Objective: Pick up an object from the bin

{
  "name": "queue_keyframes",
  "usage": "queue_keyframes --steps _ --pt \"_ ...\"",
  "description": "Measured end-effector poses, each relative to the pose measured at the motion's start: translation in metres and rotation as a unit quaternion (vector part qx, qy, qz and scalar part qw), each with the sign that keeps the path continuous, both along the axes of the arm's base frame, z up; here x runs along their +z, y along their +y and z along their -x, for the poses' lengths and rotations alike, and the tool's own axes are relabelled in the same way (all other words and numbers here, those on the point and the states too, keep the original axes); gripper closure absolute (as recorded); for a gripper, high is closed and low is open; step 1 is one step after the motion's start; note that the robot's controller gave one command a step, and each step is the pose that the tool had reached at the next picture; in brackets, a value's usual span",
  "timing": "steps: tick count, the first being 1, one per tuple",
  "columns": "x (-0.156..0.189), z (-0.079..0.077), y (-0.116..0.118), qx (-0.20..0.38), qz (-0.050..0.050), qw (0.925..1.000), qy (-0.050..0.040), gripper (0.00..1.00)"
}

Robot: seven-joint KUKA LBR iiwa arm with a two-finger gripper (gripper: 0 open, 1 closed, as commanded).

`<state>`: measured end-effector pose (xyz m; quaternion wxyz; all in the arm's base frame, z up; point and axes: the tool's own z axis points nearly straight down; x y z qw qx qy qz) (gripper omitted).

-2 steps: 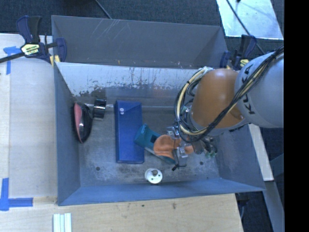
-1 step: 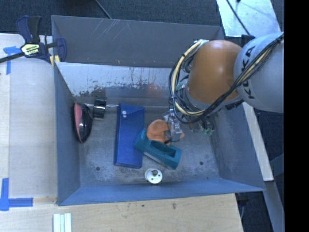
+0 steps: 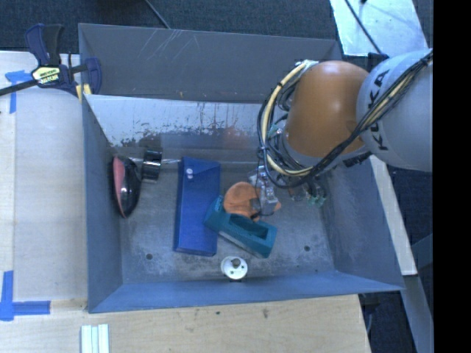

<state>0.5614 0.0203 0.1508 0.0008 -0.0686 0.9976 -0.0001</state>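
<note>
Looking just left of the pincer (image 3: 265, 195), we find an orange rounded lump (image 3: 235, 197) resting on a teal block (image 3: 246, 232). We cannot tell whether the pincer is clenched or released. We judge the lump light, perhaps soft, and best pinched across its middle.

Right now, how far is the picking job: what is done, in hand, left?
Done: the claw is low in the bin, right beside the round orange thing lying against the teal block. In hand: the grasp itself; I cannot see a grip. Left: lifting one thing out.
</note>
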Motion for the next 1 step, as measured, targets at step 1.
queue_keyframes --steps 1 --pt "0.1508 0.0128 0.0146 -0.013 0.000 0.9999 -0.0014 1.00"
